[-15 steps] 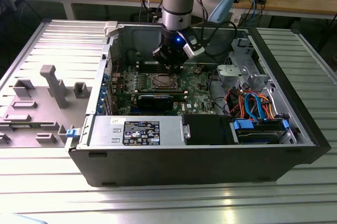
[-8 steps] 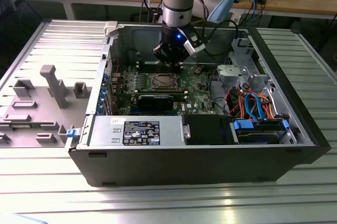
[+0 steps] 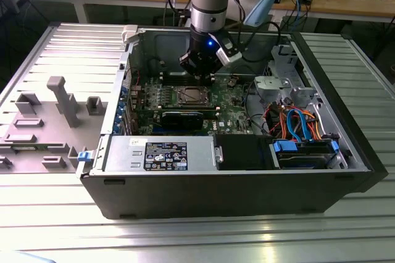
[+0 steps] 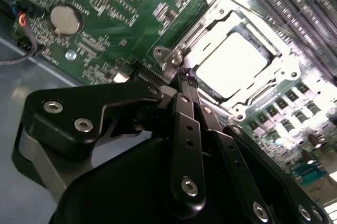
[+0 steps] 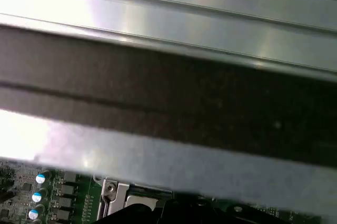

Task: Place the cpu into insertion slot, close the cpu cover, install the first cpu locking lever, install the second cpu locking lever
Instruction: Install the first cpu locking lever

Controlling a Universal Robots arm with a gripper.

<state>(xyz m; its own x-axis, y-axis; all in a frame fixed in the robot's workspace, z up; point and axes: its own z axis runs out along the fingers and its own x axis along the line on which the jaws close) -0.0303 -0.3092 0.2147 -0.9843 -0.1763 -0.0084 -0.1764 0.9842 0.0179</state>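
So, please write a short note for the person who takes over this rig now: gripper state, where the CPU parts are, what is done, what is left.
Gripper: fingers closed together, holding nothing, tip at the corner of the socket.
The cpu sits in the insertion slot on the motherboard, inside the open computer case.
The cpu cover lies closed, framing the chip.
Done: cpu placed, cover down.
Left: I cannot tell from these views whether either locking lever is latched; check both before continuing.
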